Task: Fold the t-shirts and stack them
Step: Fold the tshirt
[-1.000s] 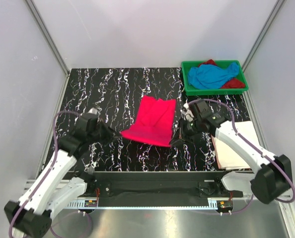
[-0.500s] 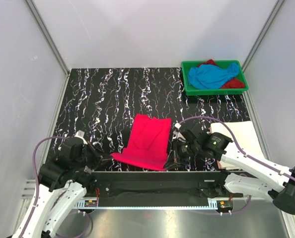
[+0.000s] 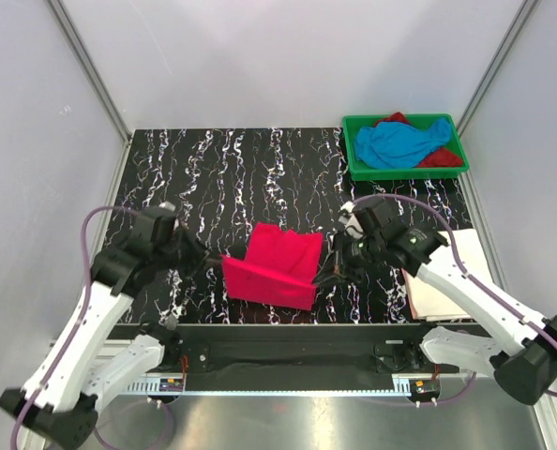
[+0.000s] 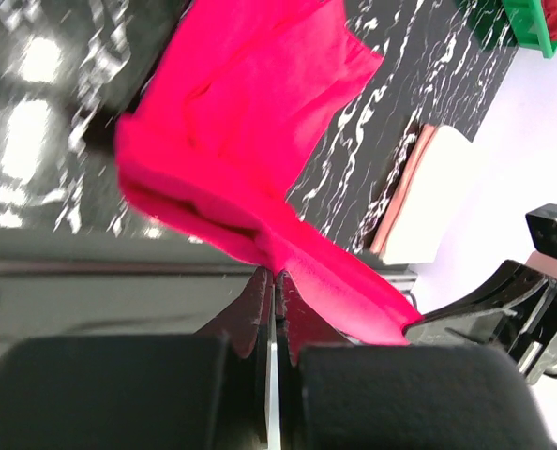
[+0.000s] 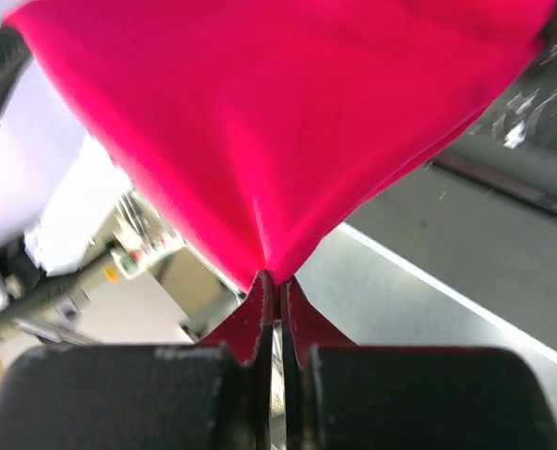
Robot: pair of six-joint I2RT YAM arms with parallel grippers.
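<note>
Change since a moment ago: both arms are reaching forward again. Half a second ago they were drawn back toward the near edge, with the hot pink t-shirt already lifted at its near edge between them. Now its near hem is standing up off the desk and is travelling toward the far side.
Meaning for the task: I am judging that the near half is being folded over the far half. The hem is not yet laid down, so this fold is only in the middle.
Hot pink t-shirt: it is sitting in the centre of the desk, close to the near edge. Its far part is resting on the surface, and its near part is hanging in the air between the two arms.
Left jaws: they are pressing fully together on the near left corner. In the left wrist view, pink cloth is coming out right at the tips.
Right jaws: they are also pressing together, pinching the near right corner. The cloth is spreading out like a fan from the tips.
Other shirts: the sky blue t-shirt and the dark red t-shirt are lying crumpled in the green tray at the far right. The white t-shirt is lying folded at the near right, partly under the right arm.
Next move: both corners are needing to travel evenly, otherwise the hem is landing crooked.
</note>
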